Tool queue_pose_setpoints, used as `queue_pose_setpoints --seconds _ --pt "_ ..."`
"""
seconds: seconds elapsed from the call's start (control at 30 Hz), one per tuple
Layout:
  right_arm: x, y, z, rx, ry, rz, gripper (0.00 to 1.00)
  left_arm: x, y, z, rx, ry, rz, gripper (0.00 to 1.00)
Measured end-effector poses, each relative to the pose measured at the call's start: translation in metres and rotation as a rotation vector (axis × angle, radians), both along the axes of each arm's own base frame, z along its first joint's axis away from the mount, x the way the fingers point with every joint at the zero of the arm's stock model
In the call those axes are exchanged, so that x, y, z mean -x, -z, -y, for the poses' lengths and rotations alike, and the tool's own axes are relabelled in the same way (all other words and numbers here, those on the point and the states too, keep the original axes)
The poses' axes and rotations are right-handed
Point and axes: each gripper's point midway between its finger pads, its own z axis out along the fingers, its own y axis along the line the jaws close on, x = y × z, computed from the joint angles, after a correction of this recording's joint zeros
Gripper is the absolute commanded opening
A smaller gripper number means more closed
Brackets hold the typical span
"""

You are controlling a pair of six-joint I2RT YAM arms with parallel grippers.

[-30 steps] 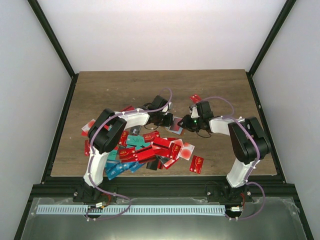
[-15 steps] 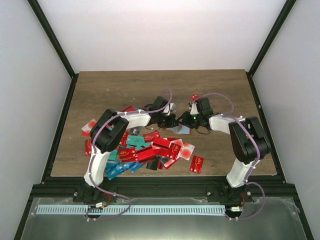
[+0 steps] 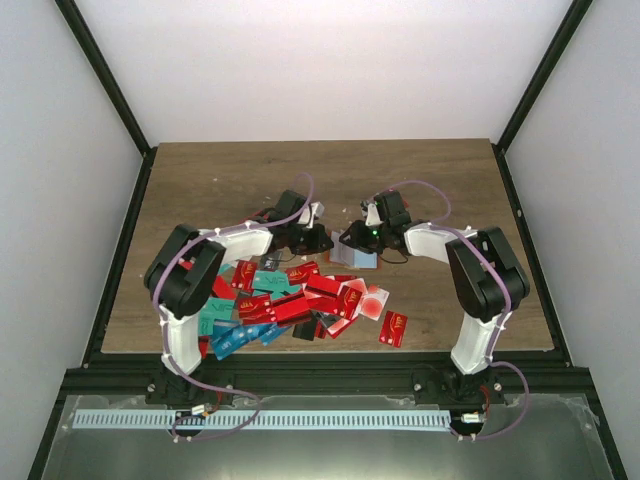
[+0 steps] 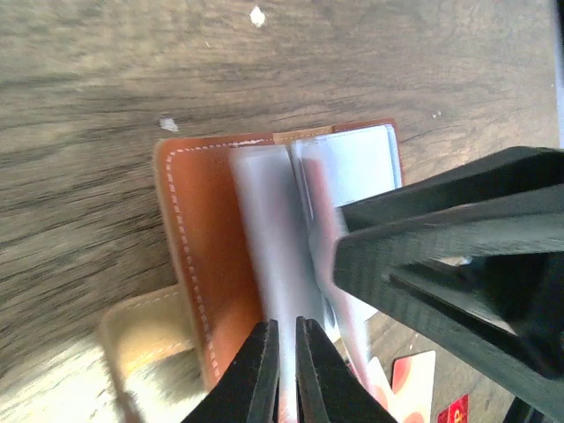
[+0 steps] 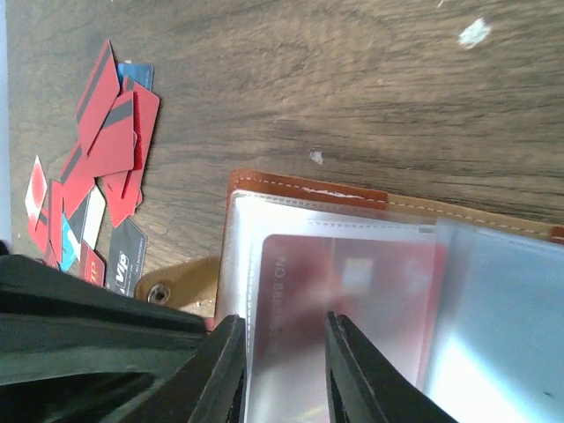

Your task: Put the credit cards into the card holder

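The card holder [image 3: 357, 258] lies open behind the card pile, with brown leather [image 4: 207, 264] and pale clear sleeves. My left gripper [image 3: 312, 241] [image 4: 286, 339] is at its left side, shut on an upright sleeve that runs down between the jaws. My right gripper [image 3: 350, 240] [image 5: 284, 352] stands over the holder's other half. Its jaws are apart above a sleeve holding a red card [image 5: 352, 300], and nothing is pinched. One right finger [image 4: 423, 247] shows close above the sleeves. The credit cards [image 3: 295, 295] [image 5: 110, 132], mostly red with some teal, lie heaped in front.
A single red card [image 3: 393, 328] lies apart at the front right. The holder's tan snap tab [image 5: 172, 282] [image 4: 145, 326] sticks out sideways. Black frame rails [image 3: 120, 260] and white walls bound the wooden table [image 3: 250, 175].
Both grippers and the card holder have shifted left. The left arm's elbow swung out to the left, and a sleeve now stands up in the left jaws.
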Motion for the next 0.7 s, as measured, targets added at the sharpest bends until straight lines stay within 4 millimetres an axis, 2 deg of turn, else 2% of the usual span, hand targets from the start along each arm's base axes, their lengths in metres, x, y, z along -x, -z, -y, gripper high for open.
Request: queue_pose_setpoints --seconds 0.27,0.57,0.7 --pt "0.001 0.008 -0.020 0.005 -0.035 -0.024 0.27 0.009 -0.027 -0.026 -0.015 -0.024 0.066 0.16" --pt "0.003 0.007 -0.025 0.010 -0.053 -0.022 0.27 0.050 -0.026 -0.076 -0.146 -0.076 0.081 0.35" --pt "0.004 -0.002 -0.024 0.008 -0.064 0.000 0.27 0.072 -0.026 -0.096 -0.178 -0.095 0.075 0.41"
